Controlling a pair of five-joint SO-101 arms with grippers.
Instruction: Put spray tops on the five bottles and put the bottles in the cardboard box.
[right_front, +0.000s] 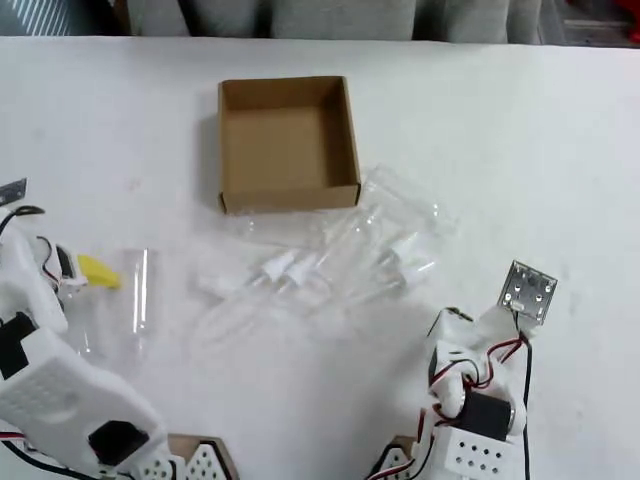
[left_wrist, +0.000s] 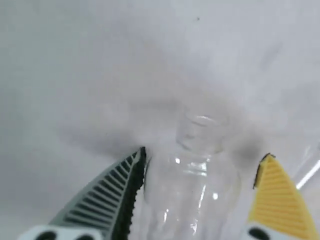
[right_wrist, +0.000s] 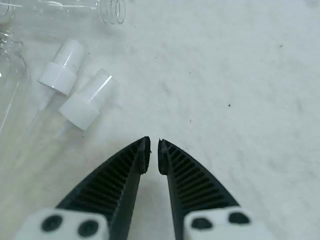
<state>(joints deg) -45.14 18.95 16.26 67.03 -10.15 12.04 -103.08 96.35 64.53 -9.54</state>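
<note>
My left gripper (left_wrist: 200, 165) has its grey and yellow fingers open around a clear open-necked bottle (left_wrist: 197, 170) on the white table. In the high view its yellow finger (right_front: 98, 270) is at the left edge, beside another clear bottle (right_front: 140, 290). My right gripper (right_wrist: 154, 150) is shut with nothing in it, low over the table. Two white spray tops (right_wrist: 62, 72) (right_wrist: 87, 100) lie just ahead of it, with a bottle's threaded neck (right_wrist: 112, 10) beyond. The cardboard box (right_front: 288, 145) stands open with nothing inside, at the middle back.
Several clear bottles and white spray tops (right_front: 290, 265) lie scattered in front of the box, with another clear bottle to its right. The right arm (right_front: 470, 400) sits at the near right edge. A dark edge lines the table's far side.
</note>
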